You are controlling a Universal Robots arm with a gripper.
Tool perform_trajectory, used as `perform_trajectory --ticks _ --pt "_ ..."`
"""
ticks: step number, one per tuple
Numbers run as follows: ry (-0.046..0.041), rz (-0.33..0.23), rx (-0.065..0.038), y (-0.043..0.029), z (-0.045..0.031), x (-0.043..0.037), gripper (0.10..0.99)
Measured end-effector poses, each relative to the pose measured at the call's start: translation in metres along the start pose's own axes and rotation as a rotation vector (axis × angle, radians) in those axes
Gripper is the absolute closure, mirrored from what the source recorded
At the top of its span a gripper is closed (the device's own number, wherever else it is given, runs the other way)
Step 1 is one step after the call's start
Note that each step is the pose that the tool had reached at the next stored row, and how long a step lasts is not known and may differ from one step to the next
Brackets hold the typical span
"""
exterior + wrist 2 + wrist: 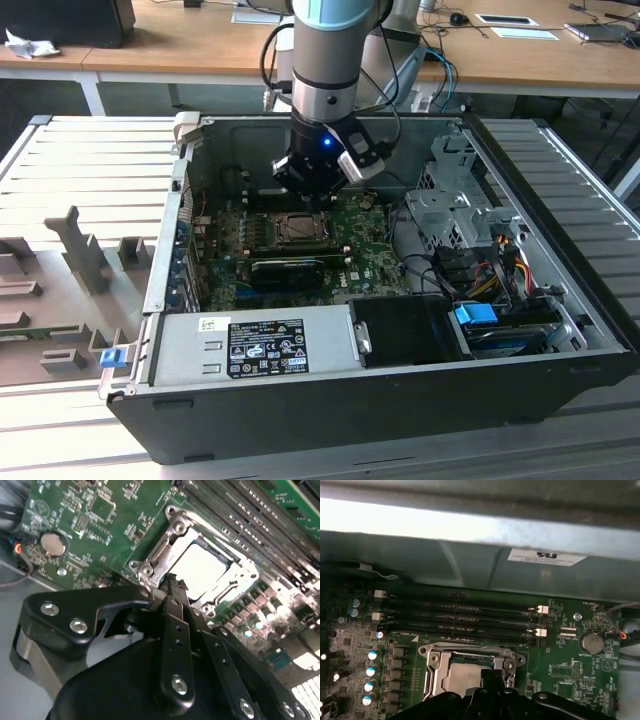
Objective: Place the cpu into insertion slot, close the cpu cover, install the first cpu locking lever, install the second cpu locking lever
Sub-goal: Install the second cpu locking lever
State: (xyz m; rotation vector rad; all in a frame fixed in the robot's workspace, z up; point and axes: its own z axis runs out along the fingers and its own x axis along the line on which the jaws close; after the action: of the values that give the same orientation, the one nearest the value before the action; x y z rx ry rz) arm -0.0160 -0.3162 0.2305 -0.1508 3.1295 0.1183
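Observation:
The cpu [200, 567] lies in the insertion slot [297, 228] on the green board, its pale silver top showing through the window of the cpu cover [162, 550]. The cover lies flat over it. In the first wrist view the cpu [462, 677] and cover [434, 662] sit just ahead of the fingers. My gripper [172, 583] hangs directly over the near rim of the slot with its black fingers pressed together, tips at the cover's edge. I cannot make out a locking lever between them. In the exterior view the gripper [305, 195] is low inside the case.
The open computer case [560, 300] walls in the board. Long black memory slots [460, 615] run beside the socket, with a coin battery [592, 642] nearby. A black graphics card [290, 268], the power supply [250, 345], a drive cage [455, 210] and cables crowd the interior.

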Motion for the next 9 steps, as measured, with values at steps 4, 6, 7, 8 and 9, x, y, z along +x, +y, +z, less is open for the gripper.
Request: perform_trajectory --ticks 4,6,7,8,9 --pt "0.0 0.0 0.0 -0.0078 -0.0022 0.0011 0.98" --pt "0.0 0.0 0.0 -0.014 -0.0026 0.0018 0.98" --pt "0.0 0.0 0.0 -0.0194 -0.0031 0.0024 0.98" --pt "0.0 0.0 0.0 -0.0223 -0.0033 0.0027 0.98" --pt "0.0 0.0 0.0 -0.0239 -0.0034 0.0028 0.98"
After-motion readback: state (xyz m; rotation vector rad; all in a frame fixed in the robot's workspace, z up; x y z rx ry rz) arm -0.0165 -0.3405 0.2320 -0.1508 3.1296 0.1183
